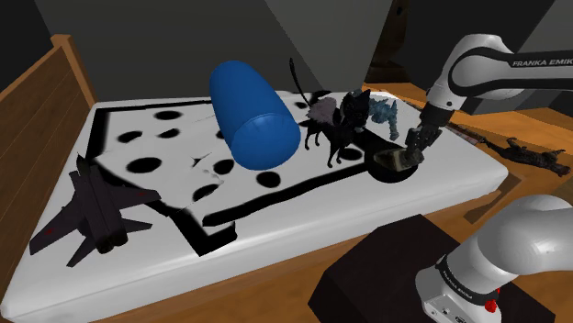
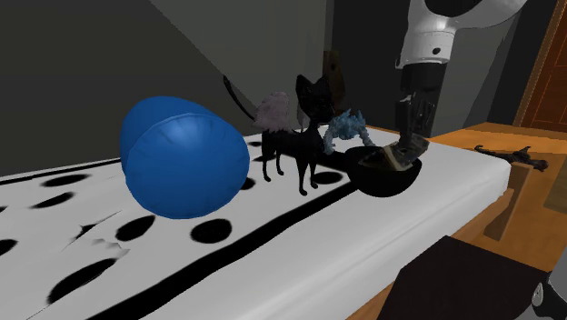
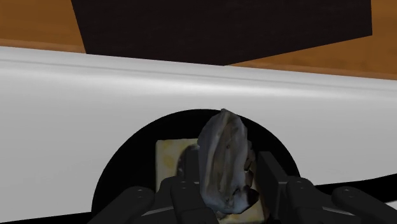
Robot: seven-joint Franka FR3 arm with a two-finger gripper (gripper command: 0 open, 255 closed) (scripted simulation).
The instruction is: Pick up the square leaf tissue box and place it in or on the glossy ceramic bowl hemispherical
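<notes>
The tissue box is tan and square, with a grey crumpled tissue sticking out of its top. My black gripper is shut on it, one finger at each side. The box sits low inside the black glossy bowl, which stands on the bed near the edge at the shoulder view's right. In the second exterior view the gripper comes straight down onto the box in the bowl. Whether the box rests on the bowl's bottom I cannot tell.
A big blue cylinder cushion lies mid-bed. A black cat figure and a small blue-grey toy stand close behind the bowl. A black jet toy lies at the shoulder view's left. The bed edge drops to wooden floor.
</notes>
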